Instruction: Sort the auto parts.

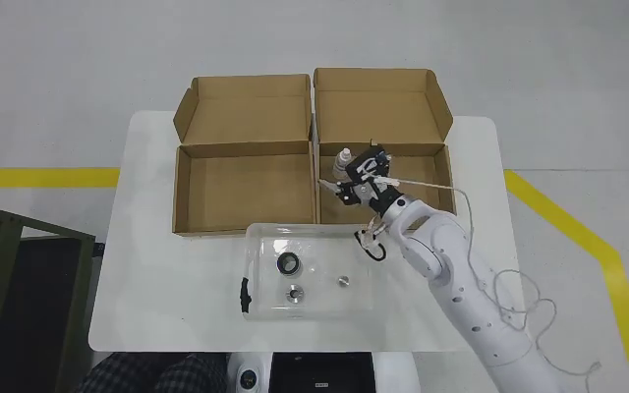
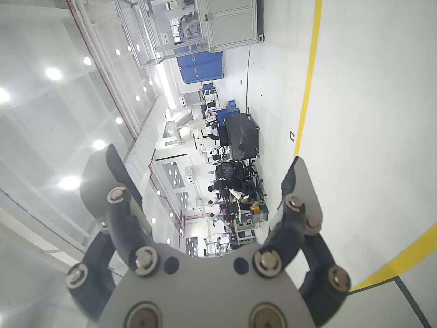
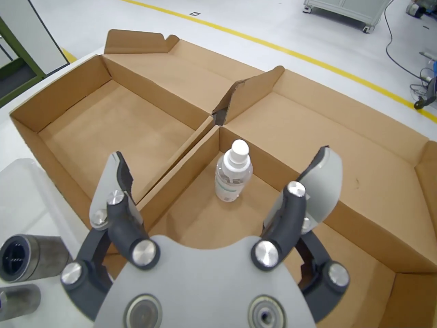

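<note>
Right arm stretched in from the near right corner of the counter, forearm crossing the right end of the clear plastic bin, wrist over the right cardboard box. Right tool above that box's left half, fingers spread apart, aimed at the far-left corner. Left tool away from the counter, facing the hall floor and ceiling lights, fingers likewise spread wide.

In the right cardboard box: one small clear bottle with a white cap, upright, in the far-left corner, close to the wall beside the left cardboard box, beyond the right tool's fingertips and apart from them. Both boxes side by side, walls touching, lids folded back to the far side.

Near of the boxes, the clear plastic bin at the counter's middle. Inside: a dark-centred ring toward the left, a small metal piece just near of it, a second small metal piece toward the right. At the bin's left wall, a black strip; inside or outside, cannot tell.
</note>
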